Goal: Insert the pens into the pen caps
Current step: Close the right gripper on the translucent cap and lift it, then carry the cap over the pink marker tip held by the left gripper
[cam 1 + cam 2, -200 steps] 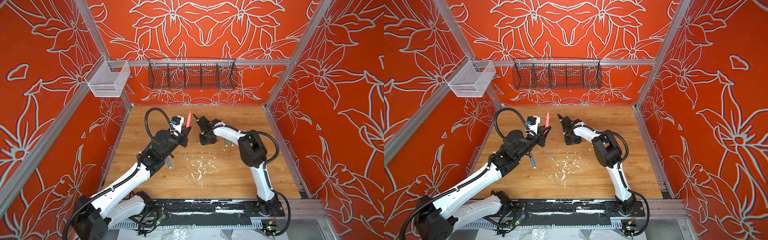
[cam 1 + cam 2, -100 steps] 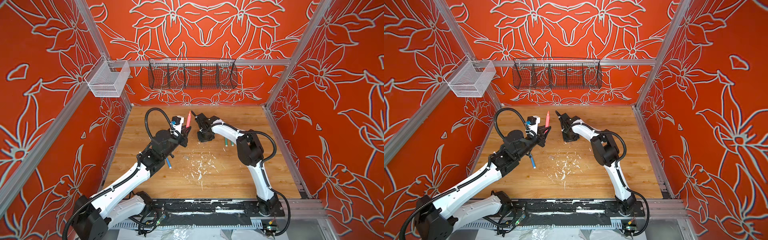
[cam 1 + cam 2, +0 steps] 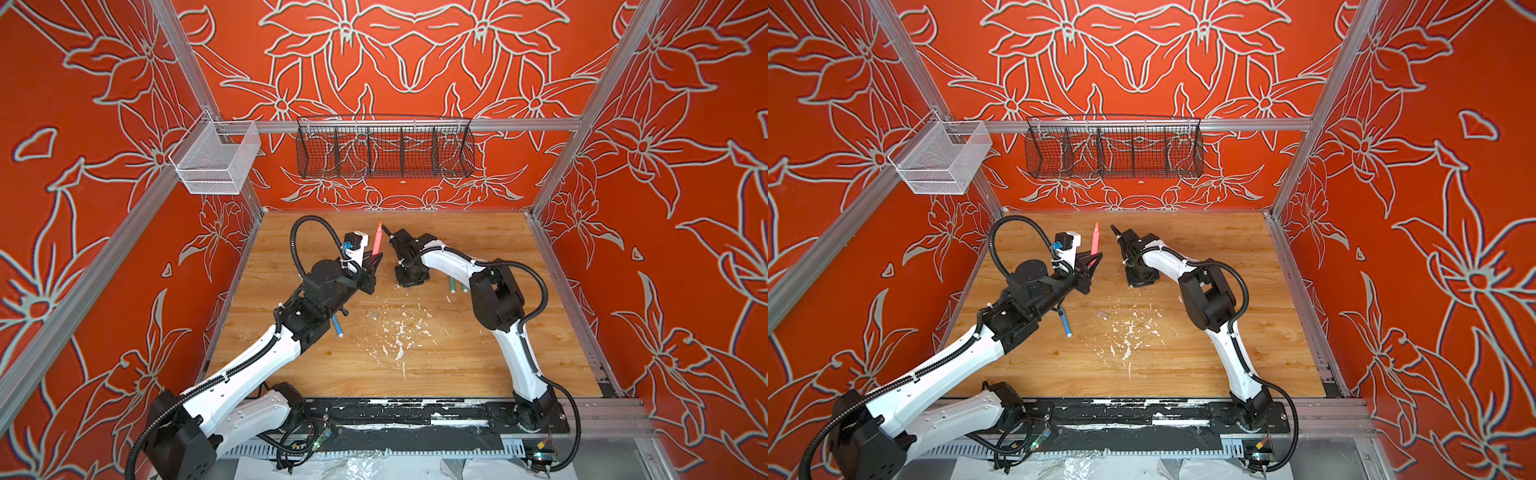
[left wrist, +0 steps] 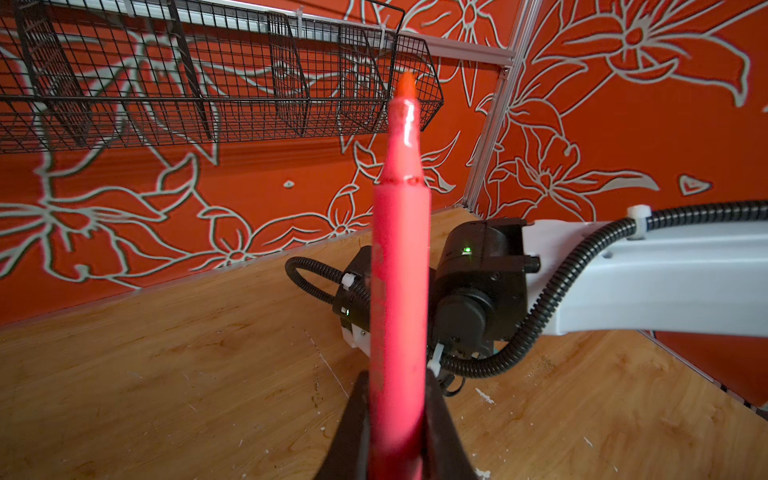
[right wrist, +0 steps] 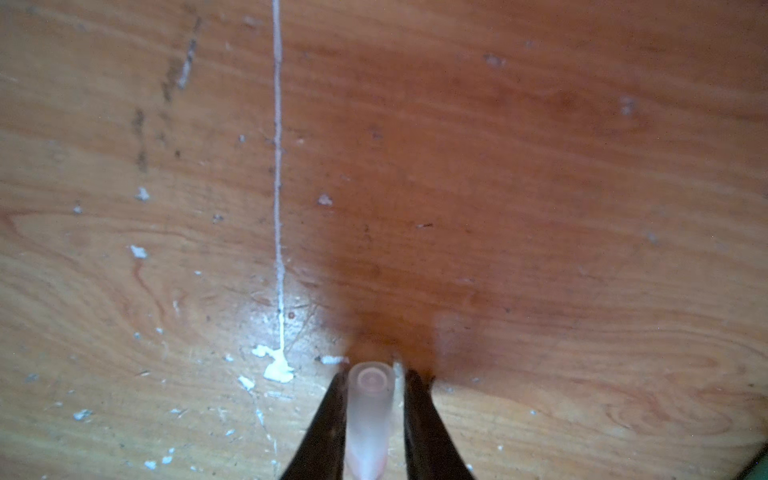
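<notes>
Left fingers (image 4: 353, 428) pinch the seemingly light, stiff red pen (image 4: 399, 270) low on its barrel; right fingers (image 5: 328, 428) flank a probably slippery cap (image 5: 370, 411), grip unclear.

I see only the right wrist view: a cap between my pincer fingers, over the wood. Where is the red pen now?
Observer: The left pincer holds the red-pink pen, its tip bare.
Operator: How does it stand to my pincer?
Observer: In both top views the right pincer shows just right of the pen, a gap between them.
Operator: And the other pens?
Observer: On the table: a blue pen beside the left arm, two green pens beside the right arm.
</notes>
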